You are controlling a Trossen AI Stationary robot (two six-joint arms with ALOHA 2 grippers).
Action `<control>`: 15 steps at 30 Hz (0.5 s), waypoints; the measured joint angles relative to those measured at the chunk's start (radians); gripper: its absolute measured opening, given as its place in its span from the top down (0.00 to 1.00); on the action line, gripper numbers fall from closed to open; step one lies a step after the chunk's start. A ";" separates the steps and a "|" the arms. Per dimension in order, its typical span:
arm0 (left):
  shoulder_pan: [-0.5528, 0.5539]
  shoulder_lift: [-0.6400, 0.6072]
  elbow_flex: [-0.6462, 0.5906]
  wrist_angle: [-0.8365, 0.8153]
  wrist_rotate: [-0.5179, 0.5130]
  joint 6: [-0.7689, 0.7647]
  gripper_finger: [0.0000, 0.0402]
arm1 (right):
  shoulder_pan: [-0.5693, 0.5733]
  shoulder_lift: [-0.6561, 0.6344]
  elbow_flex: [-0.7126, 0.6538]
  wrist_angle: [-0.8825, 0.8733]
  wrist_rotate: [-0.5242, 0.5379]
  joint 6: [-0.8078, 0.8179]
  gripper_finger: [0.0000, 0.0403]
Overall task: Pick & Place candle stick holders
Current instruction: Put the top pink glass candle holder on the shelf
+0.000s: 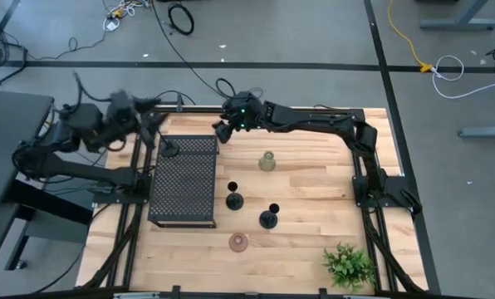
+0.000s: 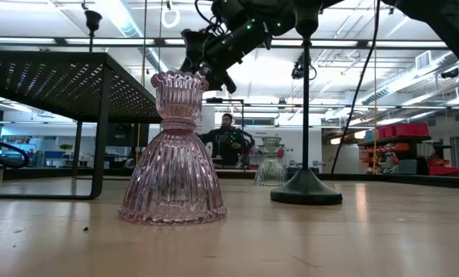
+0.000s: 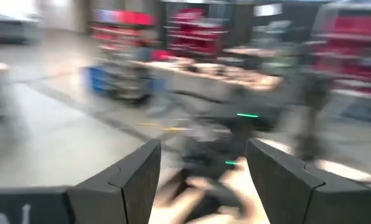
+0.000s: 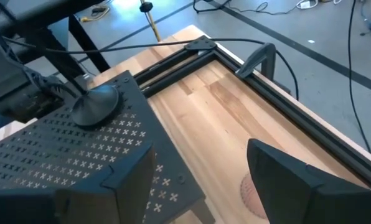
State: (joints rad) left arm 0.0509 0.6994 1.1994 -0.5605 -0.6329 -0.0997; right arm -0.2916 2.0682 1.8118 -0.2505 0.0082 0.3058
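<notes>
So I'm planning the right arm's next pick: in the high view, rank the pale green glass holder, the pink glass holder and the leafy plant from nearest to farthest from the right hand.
From the right hand, at the table's far edge:
1. pale green glass holder, mid-table, just to its right.
2. pink glass holder, near the front edge.
3. leafy plant, front right corner.

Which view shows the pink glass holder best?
The low view: the pink holder stands close and whole, upright on the table. The high view shows it small from above. The right wrist view shows perhaps a pink edge; the left wrist view is blurred.
</notes>
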 joint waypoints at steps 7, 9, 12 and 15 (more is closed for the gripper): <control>0.070 0.000 0.039 -0.077 -0.340 0.116 0.44 | 0.023 0.000 0.000 -0.002 -0.001 0.007 0.36; 0.106 0.000 0.039 -0.079 -0.344 0.119 0.46 | 0.029 0.000 0.000 -0.001 -0.001 0.015 0.36; 0.169 0.001 0.039 -0.081 -0.392 0.108 0.47 | 0.037 -0.001 0.000 -0.002 -0.001 0.016 0.36; 0.246 0.000 0.038 -0.082 -0.393 0.072 0.47 | 0.047 -0.005 0.000 -0.005 -0.001 0.018 0.36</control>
State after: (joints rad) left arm 0.2967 0.6994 1.2379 -0.6425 -1.0258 -0.0280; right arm -0.2446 2.0627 1.8118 -0.2554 0.0071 0.3237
